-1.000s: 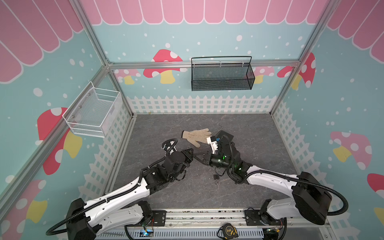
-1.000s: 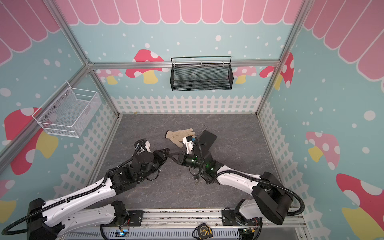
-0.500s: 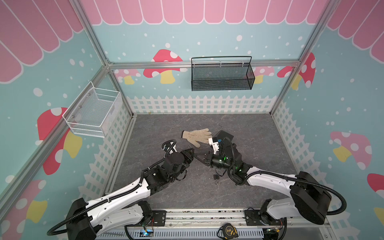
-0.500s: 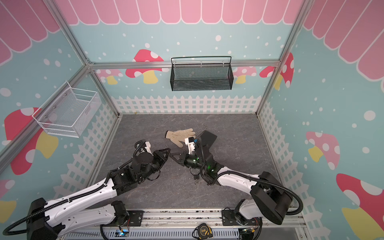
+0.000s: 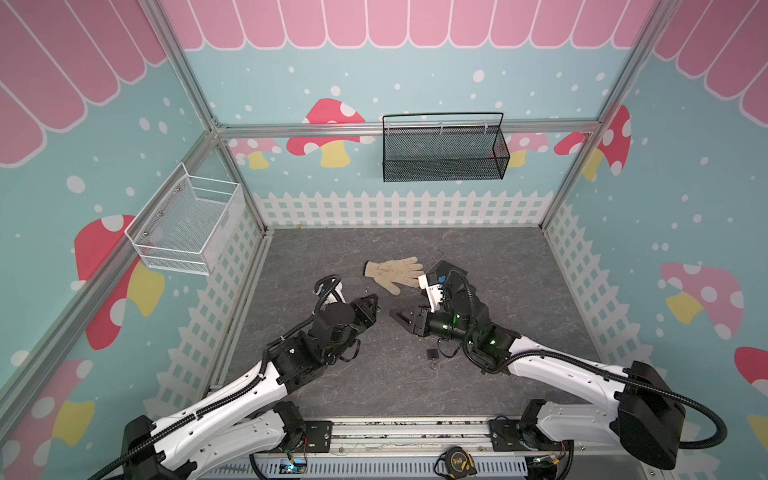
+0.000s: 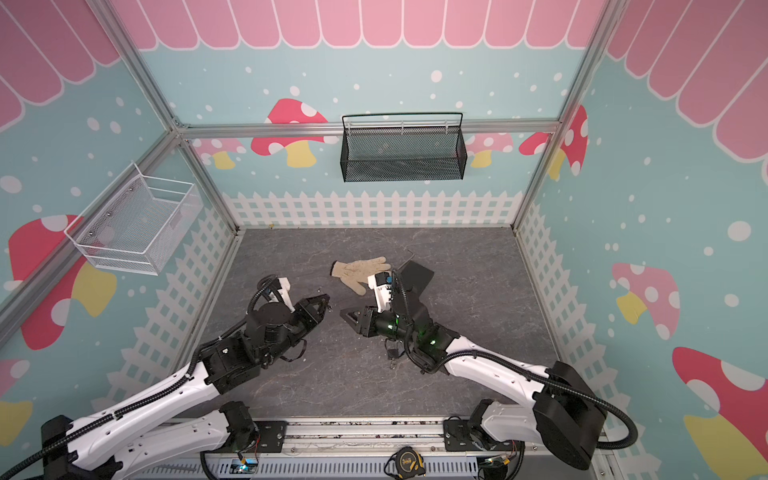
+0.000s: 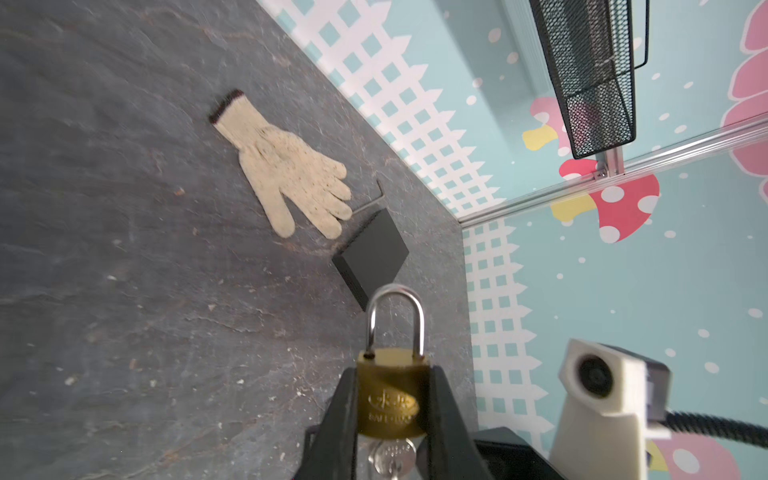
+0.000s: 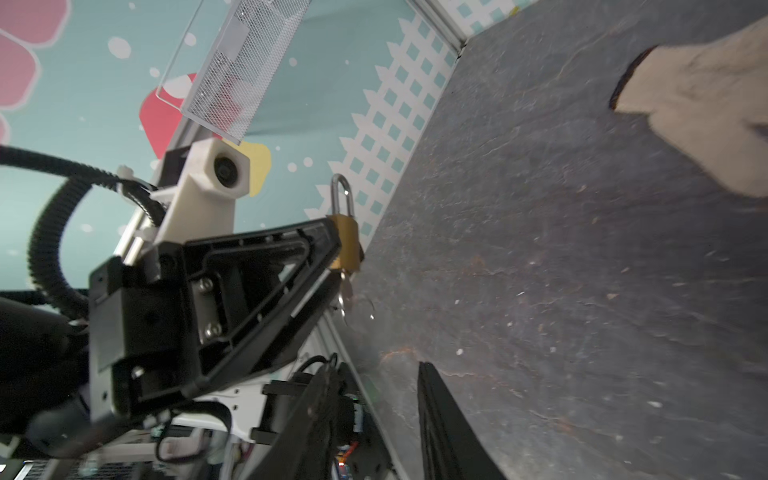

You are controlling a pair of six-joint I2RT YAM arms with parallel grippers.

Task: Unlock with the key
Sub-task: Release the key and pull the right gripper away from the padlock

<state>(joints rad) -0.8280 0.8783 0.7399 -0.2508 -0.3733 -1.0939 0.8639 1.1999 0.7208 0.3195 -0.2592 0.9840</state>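
Surface: your bench (image 5: 498, 291) is grey slate, scuffed and speckled.
Room: mushroom-print walls, white picket border.
Count: you have one glove (image 5: 395, 272), one black block (image 7: 374, 253), one black basket (image 5: 444, 153), one white basket (image 5: 187, 228), one padlock (image 7: 390, 399) and one key (image 7: 390, 457).
Left pincer (image 7: 392, 370): clamped on the padlock's brass body, above the bench, with the key in its base.
Right pincer (image 8: 376, 374): jaws apart, empty, near the padlock.

Teal walls (image 5: 436, 70) printed with red mushrooms (image 5: 328, 120), pink scallops (image 5: 374, 20) and a white picket fence (image 5: 395, 208) enclose a dark grey stone-look floor (image 5: 511, 291), with a black mesh basket (image 5: 444, 156) hanging from the back aluminium rail (image 5: 291, 131) and a white wire basket (image 5: 187, 228) on the left wall.
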